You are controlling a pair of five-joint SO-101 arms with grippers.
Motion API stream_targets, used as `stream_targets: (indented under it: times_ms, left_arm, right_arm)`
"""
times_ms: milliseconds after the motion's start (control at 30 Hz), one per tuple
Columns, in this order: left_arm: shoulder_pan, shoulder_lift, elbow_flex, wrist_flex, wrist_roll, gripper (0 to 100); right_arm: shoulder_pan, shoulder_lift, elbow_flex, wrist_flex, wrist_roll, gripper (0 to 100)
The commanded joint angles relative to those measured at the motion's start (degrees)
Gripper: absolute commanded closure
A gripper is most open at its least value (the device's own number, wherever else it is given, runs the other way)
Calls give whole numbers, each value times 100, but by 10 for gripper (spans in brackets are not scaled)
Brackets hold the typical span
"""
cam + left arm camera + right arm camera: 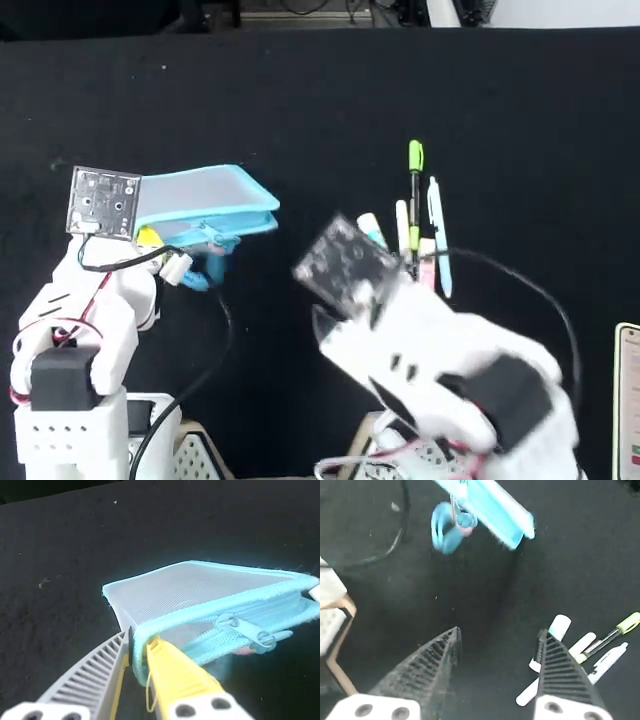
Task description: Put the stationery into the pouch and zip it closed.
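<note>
Light-blue mesh zip pouch (pixel 190 590), edge pinched by left gripper (pixel 139 642); right gripper (pixel 499 632) gapes wide beside white and green pens (pixel 582 642).

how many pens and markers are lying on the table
5 that I can tell, bunched right of the pouch: a green-capped pen, a white pen, a white marker, a blue-capped marker, a pink highlighter. The right arm covers their near ends, so more may be hidden.

From my remote seat this reads as a robotics lab: a desk (pixel 520 90) draped in black cloth, the white plastic left arm (pixel 75 330) and right arm (pixel 450 370) mounted at its edge (bare camera boards (pixel 103 203) on their wrists), loose cables (pixel 227 322) trailing.
</note>
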Motion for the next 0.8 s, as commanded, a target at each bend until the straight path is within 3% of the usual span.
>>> stream_targets:
  times_ms: [0, 100, 367, 500, 767]
  left_arm:
    - [-75, -9, -84, 26, 114, 970]
    - [-75, -9, -92, 26, 255, 970]
    - [-75, -9, -75, 26, 273, 970]
    - [-75, -9, -75, 26, 273, 970]
    - [-75, -9, -75, 26, 273, 970]
  right_arm:
    - [-360, 673, -127, -633, -431, 755]
    - [-747, 1042, 549, -1600, -633, 755]
    - [-782, 760, 2730, -4378, -695, 755]
    - [-782, 462, 3626, -5591, -1196, 755]
    - [-782, 154, 4681, -7156, -1767, 755]
